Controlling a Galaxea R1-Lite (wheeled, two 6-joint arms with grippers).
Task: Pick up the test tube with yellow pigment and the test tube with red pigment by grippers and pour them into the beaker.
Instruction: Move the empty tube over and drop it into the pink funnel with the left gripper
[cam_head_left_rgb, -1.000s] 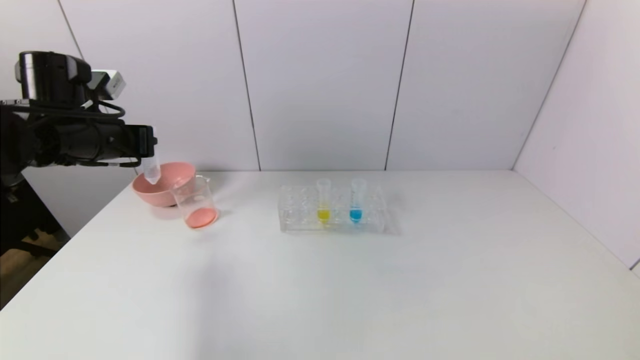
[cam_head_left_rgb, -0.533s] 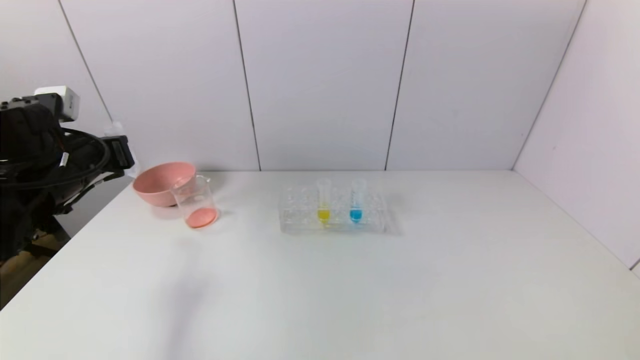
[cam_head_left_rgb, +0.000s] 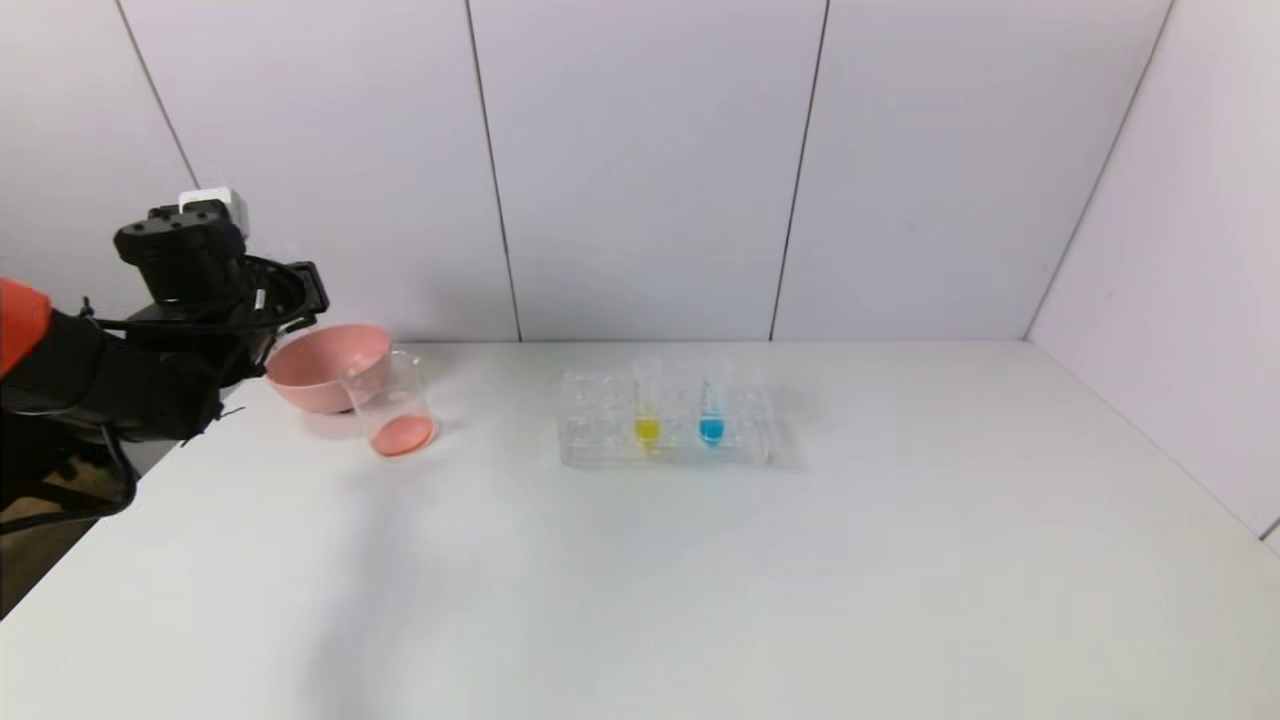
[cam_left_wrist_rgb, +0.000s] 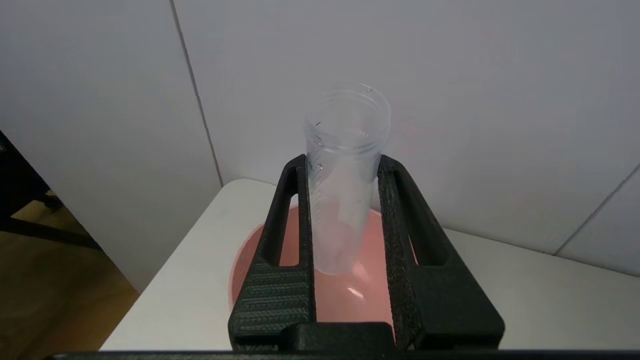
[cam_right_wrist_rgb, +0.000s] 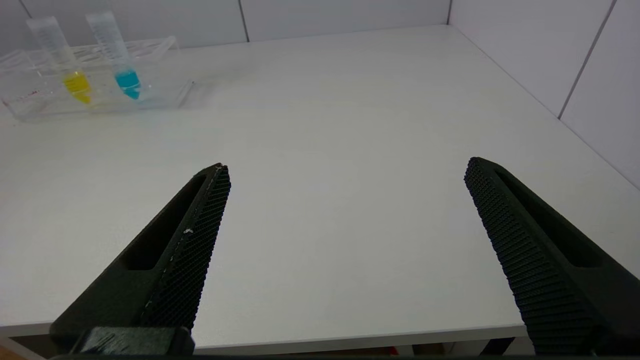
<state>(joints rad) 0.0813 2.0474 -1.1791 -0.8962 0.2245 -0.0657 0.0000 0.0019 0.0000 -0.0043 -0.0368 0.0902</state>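
Note:
My left gripper is at the table's far left, above the left side of the pink bowl. In the left wrist view it is shut on a clear test tube, held mouth up over the bowl; no colour shows in the tube. The beaker stands against the bowl with red-orange liquid at its bottom. The test tube with yellow pigment stands in the clear rack; it also shows in the right wrist view. My right gripper is open and empty at the table's front edge.
A blue-bottomed tube stands in the rack just right of the yellow one, also in the right wrist view. White walls close the back and right of the table. The table's left edge runs under my left arm.
My left gripper, with the tube, drew back left from above the bowl and beaker, turned, and came back over the bowl's left side. The beaker, rack and other tubes have not moved.

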